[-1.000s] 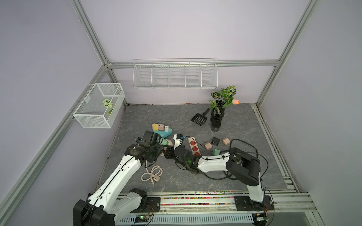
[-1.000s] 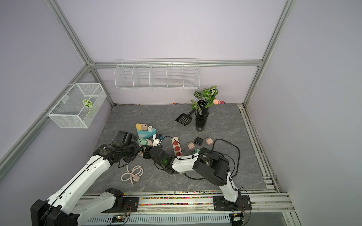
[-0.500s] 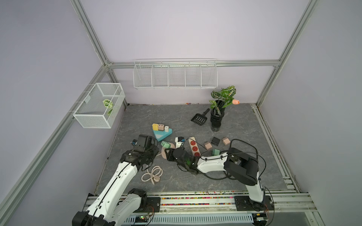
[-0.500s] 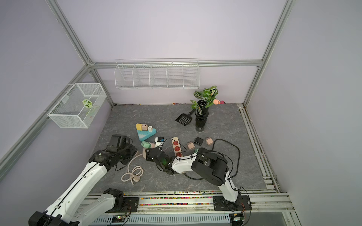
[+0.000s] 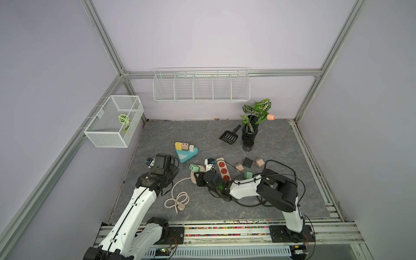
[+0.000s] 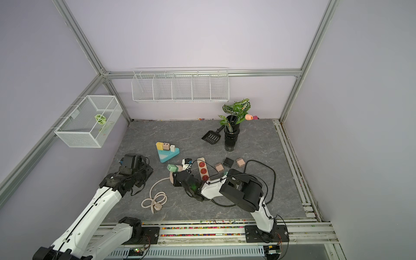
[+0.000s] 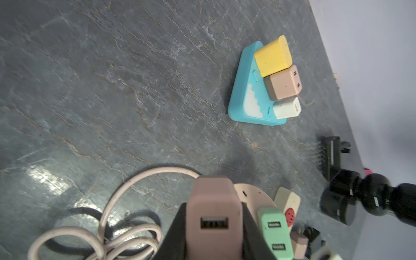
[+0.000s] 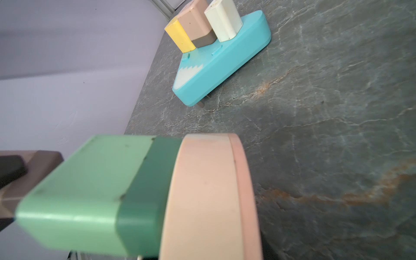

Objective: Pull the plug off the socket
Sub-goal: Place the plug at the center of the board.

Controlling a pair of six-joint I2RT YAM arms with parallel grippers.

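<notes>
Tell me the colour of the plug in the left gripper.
The plug is dusty pink; the left wrist view shows it best.

**Tabletop** point(image 7: 112, 78): grey, stone-veined sheet, smooth, with a soft sheen where light pools.
**Pink plug** point(image 7: 213, 209), **green plug** point(image 8: 85, 186) and **round socket** point(image 8: 202, 202): smooth matt plastic, the green one lightly scuffed.
**Cord** point(image 7: 162, 169): smooth, rubbery-looking sheath.
**Turquoise socket block** point(image 7: 239, 90): satin plastic.
**Wall basket** point(image 5: 201, 90): white-coated metal wire.
**Frame rail** point(image 5: 281, 72): bare, dull silver metal.
**Vase** point(image 5: 247, 139): glossy black.
</notes>
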